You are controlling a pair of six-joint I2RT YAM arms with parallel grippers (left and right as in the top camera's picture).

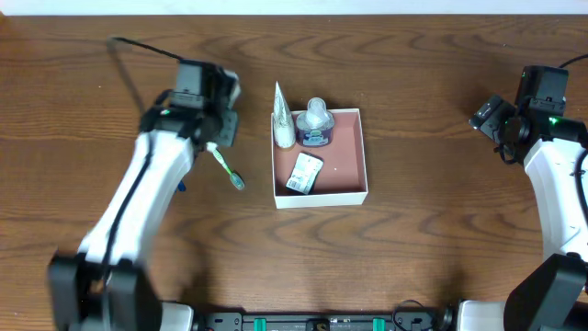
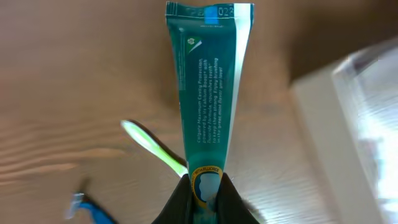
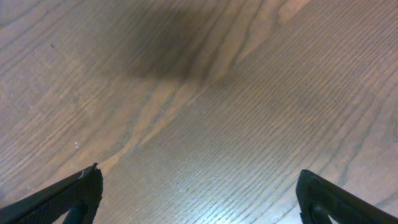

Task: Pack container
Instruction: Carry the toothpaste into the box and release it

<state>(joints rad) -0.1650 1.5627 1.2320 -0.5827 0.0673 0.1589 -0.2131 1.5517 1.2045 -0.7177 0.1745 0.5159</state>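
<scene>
- Found the container [image 1: 322, 196] at the centre of the overhead frame, flat on the wooden desk [image 1: 413, 55], with white walls around a pinkish-brown floor.
- Saw three items inside: a white tube [image 1: 282, 119] propped in the upper-left corner, a clear bottle [image 1: 315, 122] with a purple label just right of it, and a small printed sachet [image 1: 304, 172] lying flat in the lower-left part.
- Found the left hand [image 2: 206, 186] left of the container in the overhead frame, clenched on the narrow end of a green toothpaste tube [image 2: 211, 87], crimped end toward the top of the wrist frame.
- Noted a green-and-white toothbrush [image 1: 226, 167] on the desk just left of the container, apart from its wall, passing behind the held tube in the left wrist frame.
- Spotted a blue razor [image 2: 90, 211] on the desk at the lower left of the left wrist frame, near the toothbrush.
- Made out the container in that frame only as a pale blur at the right edge, apart from the tube.
- Found the right hand [image 3: 198, 180] released, its dark fingers [image 3: 68, 196] spread to the lower corners of its wrist frame, bare wood grain between.
- Placed that hand at the upper right of the overhead frame, well apart from the container.
</scene>
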